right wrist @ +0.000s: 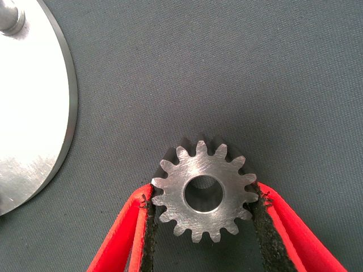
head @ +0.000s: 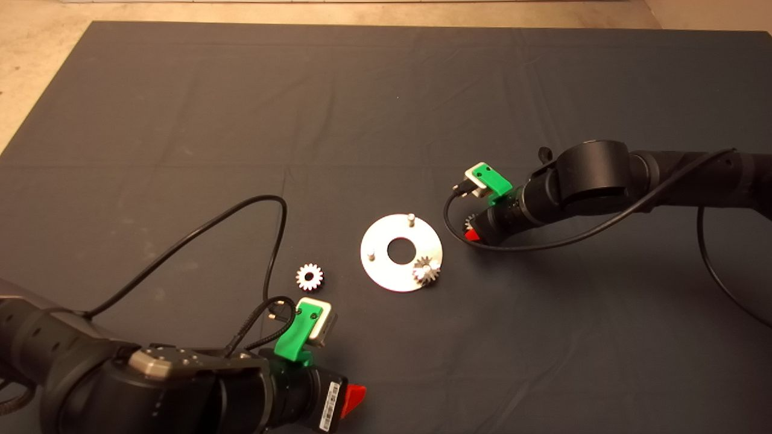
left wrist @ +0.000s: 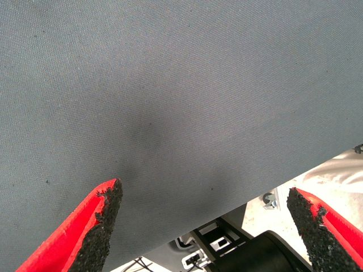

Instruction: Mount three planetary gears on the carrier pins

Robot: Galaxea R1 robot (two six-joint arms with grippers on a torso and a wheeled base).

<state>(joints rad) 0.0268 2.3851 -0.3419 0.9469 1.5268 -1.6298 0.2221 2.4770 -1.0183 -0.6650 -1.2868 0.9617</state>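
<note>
right gripper [right wrist: 204, 195] pinching gear [right wrist: 203, 194] | disc [right wrist: 28, 113] beside | risk: thin tooth-tip grip, gear tilts, jams on pin [right wrist: 11, 17] | left gripper [left wrist: 204, 226] spread, parked

A dark grey mat [head: 181, 120] lies over a beige floor [head: 36, 60].

No legible text is shown. A white barcode label [head: 329, 407] is fixed to the left arm's wrist; its characters cannot be read.
</note>
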